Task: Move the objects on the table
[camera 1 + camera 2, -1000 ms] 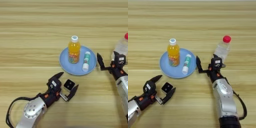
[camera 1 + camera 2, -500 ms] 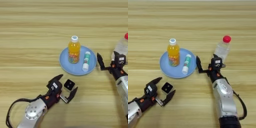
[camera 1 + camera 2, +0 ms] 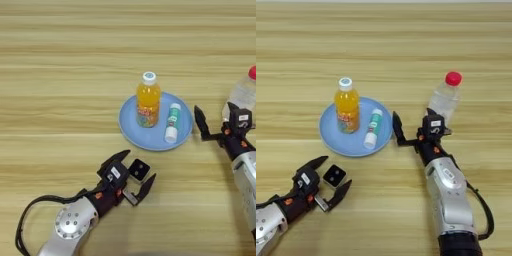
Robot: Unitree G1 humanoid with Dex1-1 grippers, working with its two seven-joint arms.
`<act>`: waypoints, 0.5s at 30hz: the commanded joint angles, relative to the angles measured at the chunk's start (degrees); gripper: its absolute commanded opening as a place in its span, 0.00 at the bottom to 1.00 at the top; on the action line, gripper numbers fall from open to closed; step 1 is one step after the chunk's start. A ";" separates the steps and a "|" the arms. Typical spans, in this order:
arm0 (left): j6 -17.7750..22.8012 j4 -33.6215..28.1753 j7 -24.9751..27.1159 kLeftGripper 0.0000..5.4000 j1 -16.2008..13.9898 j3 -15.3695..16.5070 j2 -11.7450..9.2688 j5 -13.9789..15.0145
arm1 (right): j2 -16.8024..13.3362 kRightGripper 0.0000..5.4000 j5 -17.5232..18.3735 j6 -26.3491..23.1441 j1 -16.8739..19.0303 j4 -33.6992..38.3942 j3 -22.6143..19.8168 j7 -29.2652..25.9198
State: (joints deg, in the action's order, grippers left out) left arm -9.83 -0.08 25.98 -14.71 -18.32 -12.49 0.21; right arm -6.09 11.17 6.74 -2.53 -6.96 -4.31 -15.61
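Left hand in the left eye view lies low on the desk with its two black fingers spread wide; the small black cube sits between them, and contact cannot be told. Just beyond the cube lies the blue plate, carrying the upright juice bottle and, beside it to the right, the white-and-green tube lying flat. Right hand, also spread open, sits at the plate's right edge.

Seen from the right eye view, the right hand has one finger near the plate's rim and the other by a clear bottle with a red cap. It grips nothing.
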 commanded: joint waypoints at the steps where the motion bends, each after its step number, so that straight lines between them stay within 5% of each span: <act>1: 0.80 1.96 -0.17 0.76 -0.57 0.08 -1.01 -1.18 | 0.18 1.00 0.56 -0.51 -0.98 -0.05 -0.24 -0.05; 15: 0.11 2.28 0.25 0.55 -0.63 0.18 -1.12 -0.80 | 0.21 1.00 0.64 -0.57 -1.00 -0.21 -0.30 0.12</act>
State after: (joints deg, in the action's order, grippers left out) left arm -10.67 0.40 26.14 -14.64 -18.29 -12.54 0.26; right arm -6.08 11.37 6.74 -2.53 -6.96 -4.34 -15.53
